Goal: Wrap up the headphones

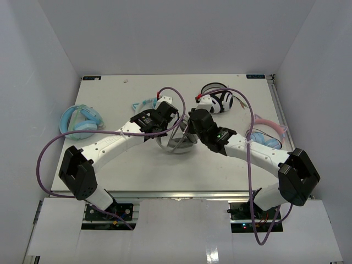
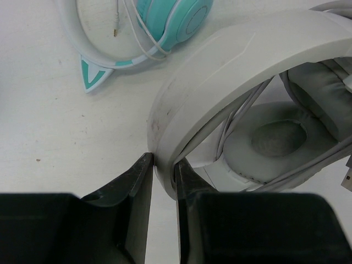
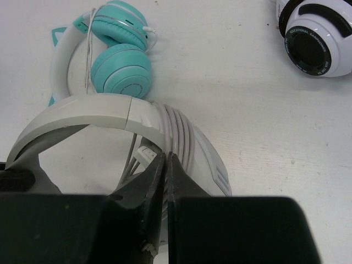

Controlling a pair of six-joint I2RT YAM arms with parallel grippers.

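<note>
The light grey headphones [image 1: 177, 142] lie near the middle of the table [image 1: 126, 165], between the two arms, with the left gripper [image 2: 164, 159] clamped on the edge of their headband [image 2: 220, 60]. The right gripper [image 3: 166, 157] has its jaws pressed together right at the cable [image 3: 177, 125] coiled round the band (whether a strand is pinched between them cannot be told). A teal cat-ear set [image 3: 118, 60] lies just beyond, and a black-and-white set [image 3: 316, 44] lies further to the right
</note>
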